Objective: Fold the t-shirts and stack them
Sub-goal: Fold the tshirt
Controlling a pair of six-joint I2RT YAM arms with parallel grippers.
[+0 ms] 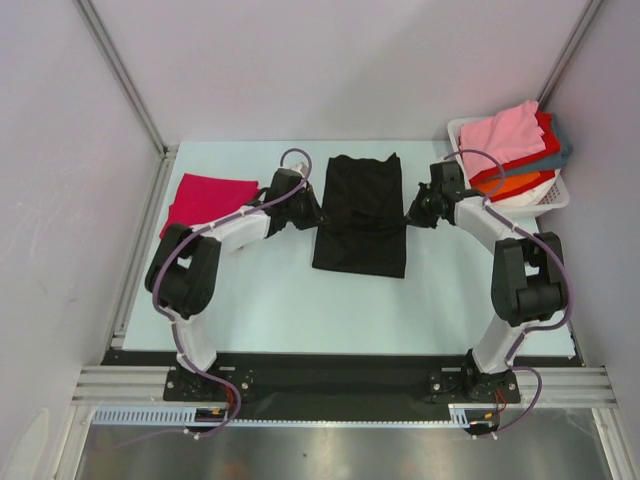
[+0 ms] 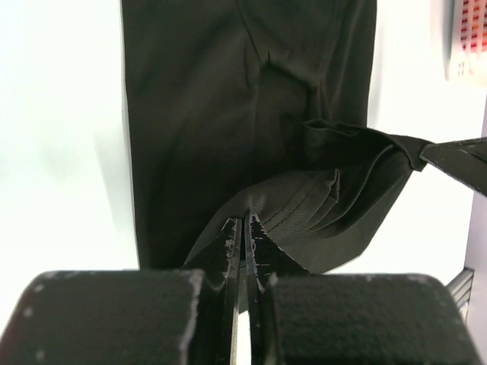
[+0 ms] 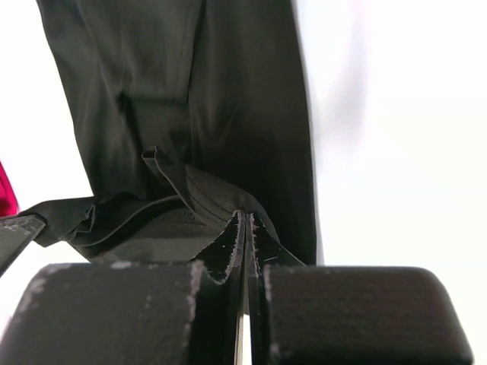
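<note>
A black t-shirt [image 1: 360, 215] lies folded into a long strip in the middle of the table. My left gripper [image 1: 312, 213] is shut on its left edge, and the pinched cloth [image 2: 304, 213] rises in a fold in front of the fingertips. My right gripper [image 1: 413, 212] is shut on the right edge, with cloth [image 3: 198, 198] bunched at the tips. A magenta-red t-shirt [image 1: 208, 199] lies folded at the left of the table. Pink, red, orange and teal t-shirts [image 1: 515, 140] are piled in the white basket [image 1: 553, 195].
The white slatted basket stands at the back right corner, close behind my right arm. Grey walls and a metal frame [image 1: 140, 250] close in the table on the left, back and right. The arm bases sit on a black rail [image 1: 330, 380] at the near edge.
</note>
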